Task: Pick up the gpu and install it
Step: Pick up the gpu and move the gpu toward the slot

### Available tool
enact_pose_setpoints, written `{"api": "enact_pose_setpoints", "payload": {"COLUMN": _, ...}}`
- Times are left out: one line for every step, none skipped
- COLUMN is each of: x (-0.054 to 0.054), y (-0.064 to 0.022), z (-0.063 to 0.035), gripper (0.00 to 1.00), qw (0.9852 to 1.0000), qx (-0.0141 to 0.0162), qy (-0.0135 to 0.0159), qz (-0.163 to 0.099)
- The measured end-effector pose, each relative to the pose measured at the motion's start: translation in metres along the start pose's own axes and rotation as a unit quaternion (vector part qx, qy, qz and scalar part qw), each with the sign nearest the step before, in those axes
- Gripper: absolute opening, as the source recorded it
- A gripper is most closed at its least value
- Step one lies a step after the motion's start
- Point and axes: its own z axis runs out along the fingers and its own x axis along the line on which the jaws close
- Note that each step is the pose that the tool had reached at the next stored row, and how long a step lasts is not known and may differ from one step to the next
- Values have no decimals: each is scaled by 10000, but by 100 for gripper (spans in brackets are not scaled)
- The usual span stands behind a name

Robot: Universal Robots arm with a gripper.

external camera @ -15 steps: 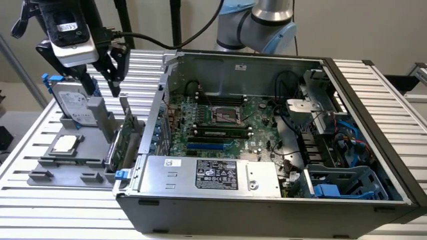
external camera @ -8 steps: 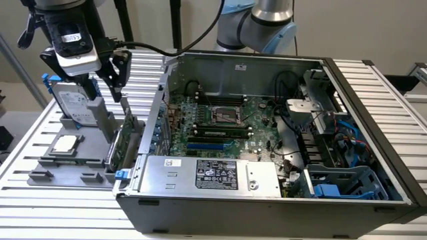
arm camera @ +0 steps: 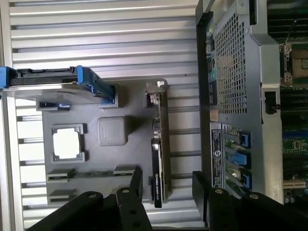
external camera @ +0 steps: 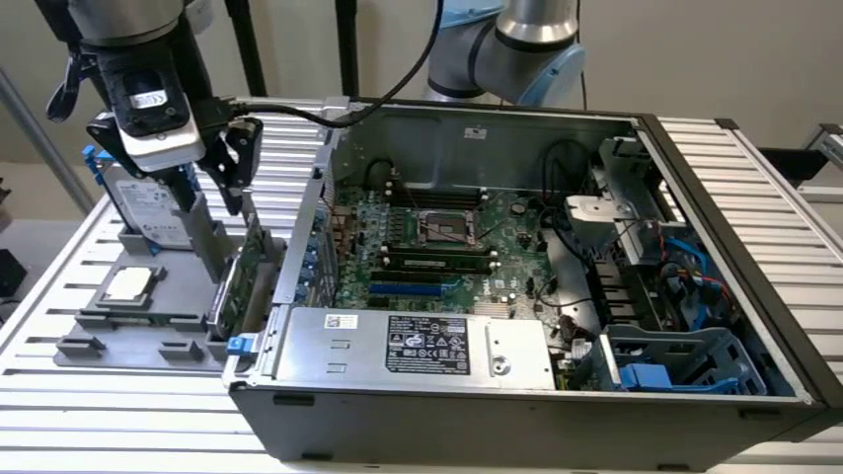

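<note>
Hanging open with nothing in it, the pincer (arm camera: pixel 167 173) has its 2 fingers (arm camera: pixel 136 185) on either side of the gpu (arm camera: pixel 160 139), not touching it. The gpu stands on its edge right under the pincer, in a slot of the gray tray (arm camera: pixel 122 156). Farther off on one side is the blue-railed hard drive (arm camera: pixel 53 89), and on the other side is the open computer case (arm camera: pixel 231 62).
</note>
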Motion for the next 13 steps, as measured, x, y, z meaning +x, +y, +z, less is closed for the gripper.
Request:
{"api": "enact_pose_setpoints", "payload": {"x": 0, "y": -9, "z": 17, "gripper": 100, "qw": 10000, "qx": 0, "qy": 0, "qz": 0}}
{"api": "enact_pose_setpoints", "payload": {"x": 0, "y": -18, "z": 35, "gripper": 100, "qw": 10000, "qx": 0, "qy": 1, "qz": 0}}
{"api": "enact_pose_setpoints", "payload": {"x": 0, "y": -26, "z": 53, "gripper": 100, "qw": 10000, "qx": 1, "qy": 1, "qz": 0}}
{"api": "enact_pose_setpoints", "payload": {"x": 0, "y": -35, "z": 69, "gripper": 100, "qw": 10000, "qx": 1, "qy": 1, "qz": 0}}
{"api": "enact_pose_setpoints", "payload": {"x": 0, "y": -44, "z": 88, "gripper": 100, "qw": 10000, "qx": 1, "qy": 1, "qz": 0}}
{"api": "enact_pose_setpoints", "payload": {"x": -1, "y": -53, "z": 107, "gripper": 100, "qw": 10000, "qx": 0, "qy": 0, "qz": 0}}
{"api": "enact_pose_setpoints", "payload": {"x": 0, "y": -60, "z": 123, "gripper": 100, "qw": 10000, "qx": 0, "qy": 0, "qz": 0}}
{"api": "enact_pose_setpoints", "payload": {"x": 0, "y": -68, "z": 141, "gripper": 100, "qw": 10000, "qx": 0, "qy": 1, "qz": 0}}
{"api": "enact_pose_setpoints", "payload": {"x": 0, "y": -74, "z": 160, "gripper": 100, "qw": 10000, "qx": 0, "qy": 1, "qz": -1}}
{"api": "enact_pose_setpoints", "payload": {"x": 0, "y": -80, "z": 178, "gripper": 100, "qw": 10000, "qx": 1, "qy": 0, "qz": 0}}
{"api": "enact_pose_setpoints", "payload": {"x": 2, "y": -85, "z": 196, "gripper": 100, "qw": 10000, "qx": 1, "qy": 1, "qz": 0}}
{"api": "enact_pose_setpoints", "payload": {"x": 2, "y": -89, "z": 213, "gripper": 100, "qw": 10000, "qx": 1, "qy": 0, "qz": 0}}
{"api": "enact_pose_setpoints", "payload": {"x": 4, "y": -91, "z": 231, "gripper": 100, "qw": 10000, "qx": 0, "qy": 0, "qz": 0}}
